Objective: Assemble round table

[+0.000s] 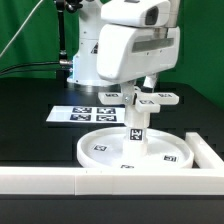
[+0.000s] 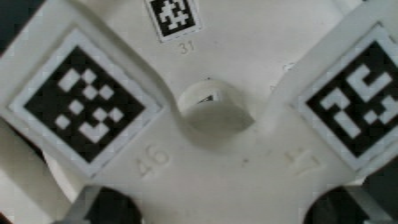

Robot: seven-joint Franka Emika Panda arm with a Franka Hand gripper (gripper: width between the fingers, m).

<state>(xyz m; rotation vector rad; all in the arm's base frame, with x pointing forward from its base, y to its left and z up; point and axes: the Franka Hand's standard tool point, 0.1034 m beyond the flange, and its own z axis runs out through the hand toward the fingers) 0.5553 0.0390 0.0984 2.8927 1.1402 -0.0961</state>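
marker board (image 1: 85, 113) flat on black table (image 1: 30, 120), white border wall (image 1: 60, 181) in front

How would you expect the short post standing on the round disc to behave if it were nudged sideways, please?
The post stands upright and narrow on the round disc, but looks fixed to it, so it would probably stay upright. It looks like rigid plastic, likely light. The cross-shaped piece on top could make it top-heavy.

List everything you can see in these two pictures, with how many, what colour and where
round rimmed disc: one, white, on the black table near the front border wall.
cylindrical post: one, white with a tag, upright on the disc.
cross-shaped piece: one, white with tags, at the top of the post beneath the gripper; fills the wrist view.
marker board: one, white with square tags, flat on the table behind the disc.
border wall: one, white, along the table's front and the exterior view's right.
table: one, black.
backdrop: green.
gripper: one, white arm; jaws closed on the cross-shaped piece.
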